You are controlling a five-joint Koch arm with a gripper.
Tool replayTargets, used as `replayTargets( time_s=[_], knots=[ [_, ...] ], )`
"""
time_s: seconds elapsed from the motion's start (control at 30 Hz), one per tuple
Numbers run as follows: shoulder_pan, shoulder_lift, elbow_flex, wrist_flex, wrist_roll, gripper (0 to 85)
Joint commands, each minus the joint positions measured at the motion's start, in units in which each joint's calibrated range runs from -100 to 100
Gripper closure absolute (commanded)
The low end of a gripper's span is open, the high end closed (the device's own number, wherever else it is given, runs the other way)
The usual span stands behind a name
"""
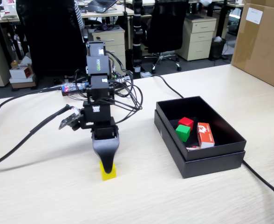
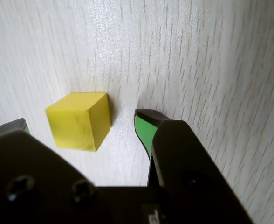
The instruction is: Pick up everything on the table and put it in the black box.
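Yellow cube [image 2: 78, 120]: on the table [image 1: 183, 200], near-left region of the fixed view, well apart from the black box; the only cube not yet boxed.
Gripper [image 2: 83, 125]: pointing down over the yellow cube; in the fixed view its dark tip covers the cube's upper part.
Jaws: spread apart, grasping nothing; in the wrist view the green-padded jaw stands just right of the cube with a sliver of table between, the other jaw shows at the left edge, also clear of the cube.
Key relation: cube lies between the jaws, a little nearer the left one; it sits turned slightly, one vertical edge facing the camera, so the pads would likely meet its faces at a small angle.
Black box [image 1: 211, 161]: right of the arm, open-topped.
Red cube [image 1: 186, 122]: inside the box, far-left part.
Green cube [image 1: 182, 132]: inside, just in front of the red one.
Printed carton [image 1: 205, 135]: inside, right of the green cube.
Judged stage: closing on the last cube, then lift and carry right.
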Motion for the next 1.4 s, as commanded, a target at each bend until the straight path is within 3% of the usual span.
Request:
replayTargets(
  time_s=[0.0, 0.17, 0.4, 0.43, 0.73, 0.97, 1.2, 1.37],
  knots=[
    [-0.4, -0.5, 4.5, 1.7, -0.9, 42.7],
    [-0.7, -0.3, 4.4, 1.1, -1.0, 50.1],
    [-1.0, -2.3, 4.4, 0.2, -0.8, 83.3],
    [-1.0, -3.2, 4.3, 0.2, -0.8, 84.6],
    [1.6, -28.4, -5.8, -2.7, 1.0, 84.7],
    [13.4, -55.4, -9.9, -9.2, 4.6, 84.6],
    [22.6, -56.6, -8.0, -9.2, 5.6, 84.6],
    [23.3, -44.0, -4.2, -9.1, 6.2, 84.6]
  ],
)
